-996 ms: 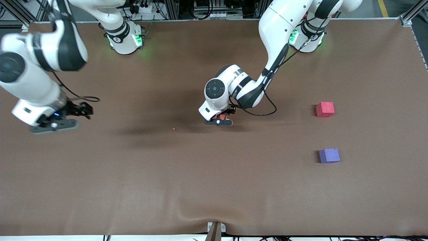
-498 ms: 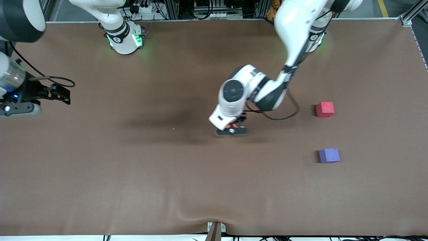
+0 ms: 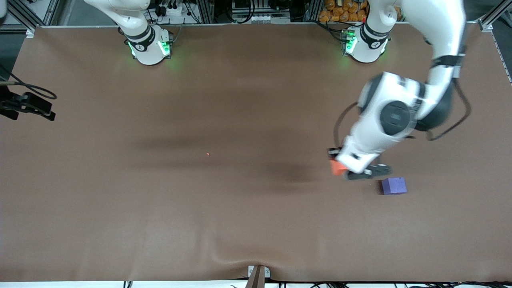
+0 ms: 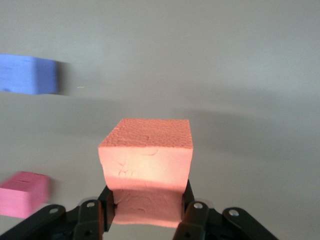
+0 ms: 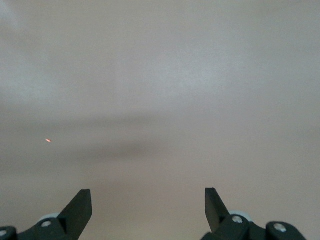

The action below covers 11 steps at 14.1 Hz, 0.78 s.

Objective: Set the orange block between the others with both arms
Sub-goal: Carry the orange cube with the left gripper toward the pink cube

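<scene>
Jaws of left gripper [image 4: 146,220] clamp the orange block [image 4: 146,160] high, in the air beside the purple cube [image 3: 394,186], right gripper [image 5: 148,205] waiting open over the table's right-arm end; if I descend off-centre, I risk nudging purple or pink [image 4: 22,194].

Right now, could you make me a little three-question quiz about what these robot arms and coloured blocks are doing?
1. True or false: the left gripper is shut on the orange block.
2. Which cube does the front view show, on the table, right beside that carried block? A) purple cube B) green cube C) yellow cube
3. Fill in: the right gripper, empty and waiting over the table at its own arm's end, has its jaws ____.

Key: 1 true; 2 A; 3 open.
</scene>
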Available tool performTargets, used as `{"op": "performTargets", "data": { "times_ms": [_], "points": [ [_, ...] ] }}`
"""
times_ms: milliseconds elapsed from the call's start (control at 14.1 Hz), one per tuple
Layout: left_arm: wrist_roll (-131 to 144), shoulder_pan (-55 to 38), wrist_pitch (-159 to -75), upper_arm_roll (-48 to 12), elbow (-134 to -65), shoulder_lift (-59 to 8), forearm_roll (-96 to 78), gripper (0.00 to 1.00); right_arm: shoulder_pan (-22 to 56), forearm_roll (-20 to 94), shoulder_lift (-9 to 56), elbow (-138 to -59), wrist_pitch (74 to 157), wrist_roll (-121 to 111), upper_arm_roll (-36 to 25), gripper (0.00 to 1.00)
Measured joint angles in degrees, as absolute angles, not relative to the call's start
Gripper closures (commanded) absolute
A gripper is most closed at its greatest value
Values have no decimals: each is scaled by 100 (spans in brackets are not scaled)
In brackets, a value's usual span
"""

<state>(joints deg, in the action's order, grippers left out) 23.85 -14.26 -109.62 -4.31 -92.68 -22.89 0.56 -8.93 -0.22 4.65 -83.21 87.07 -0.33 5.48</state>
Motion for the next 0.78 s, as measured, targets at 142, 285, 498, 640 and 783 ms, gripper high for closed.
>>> {"op": "performTargets", "data": {
  "times_ms": [142,285,498,640,783],
  "points": [
    [1434,-844,-11027,-426,-9738,-2262,85,100,-922,58,470,-8315,8626,-28,573,0],
    [753,-310,-11366,-426,-10150,-2265,93,100,-873,70,471,-8313,8514,-5,652,0],
    [276,226,-12157,-434,-10754,-2265,94,100,-846,70,471,-8306,8458,7,672,0],
    [216,374,-12561,-437,-11067,-2265,95,100,-846,70,469,-8298,8457,7,671,0],
    [179,457,-12801,-442,-11284,-2265,97,100,-847,69,467,-8287,8446,7,662,0]
  ]
}}
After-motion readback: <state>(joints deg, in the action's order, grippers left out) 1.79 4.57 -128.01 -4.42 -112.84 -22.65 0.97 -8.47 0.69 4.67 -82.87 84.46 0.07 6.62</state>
